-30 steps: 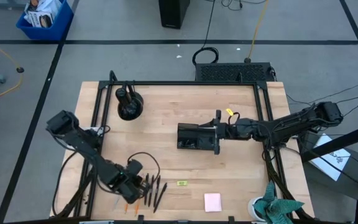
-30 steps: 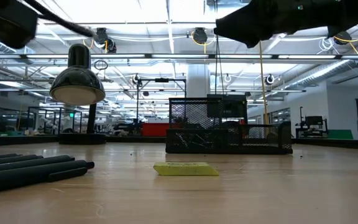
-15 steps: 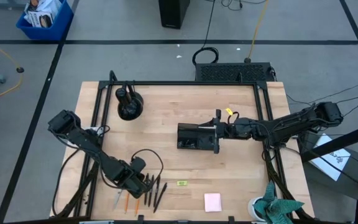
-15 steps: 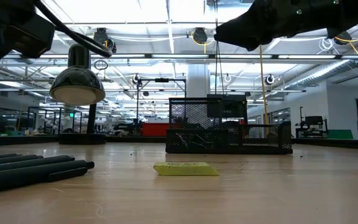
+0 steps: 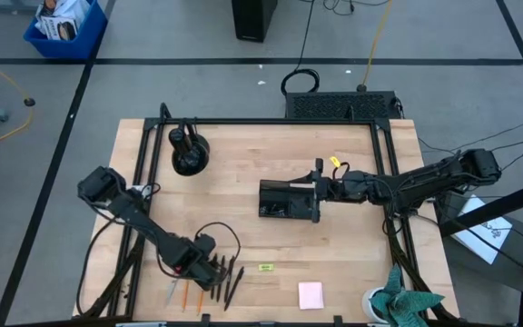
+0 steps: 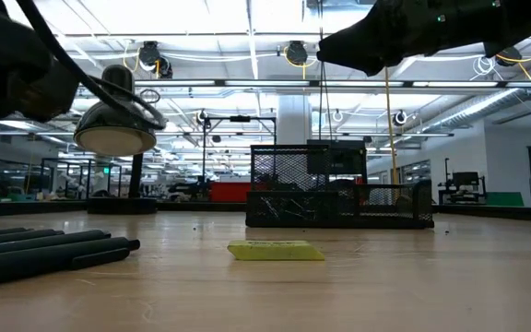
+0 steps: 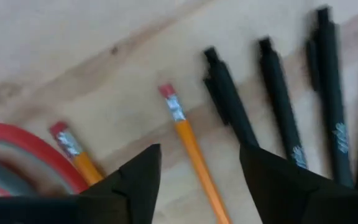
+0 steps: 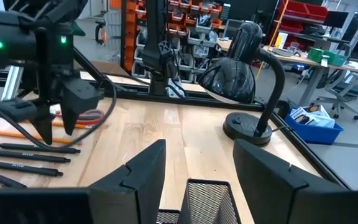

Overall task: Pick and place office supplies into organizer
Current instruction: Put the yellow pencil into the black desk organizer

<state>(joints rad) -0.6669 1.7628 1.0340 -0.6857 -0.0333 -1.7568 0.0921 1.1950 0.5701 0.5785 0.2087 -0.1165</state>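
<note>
The black wire-mesh organizer tray (image 5: 290, 200) sits mid-surface, small dark items inside. The right gripper (image 5: 317, 192) hovers at its edge, jaws open and empty. The left gripper (image 7: 199, 180), jaws spread, straddles an orange pencil (image 7: 192, 150) beside thin black pens (image 7: 279, 106).

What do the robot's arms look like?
Both arms are dark, nearly black, built from jointed chunky segments. The left arm has black cables looping beside it near its gripper, and a small green light glows on it in the right wrist view. The right arm carries a yellow tag. Each ends in two dark, wedge-shaped jaws.
</note>
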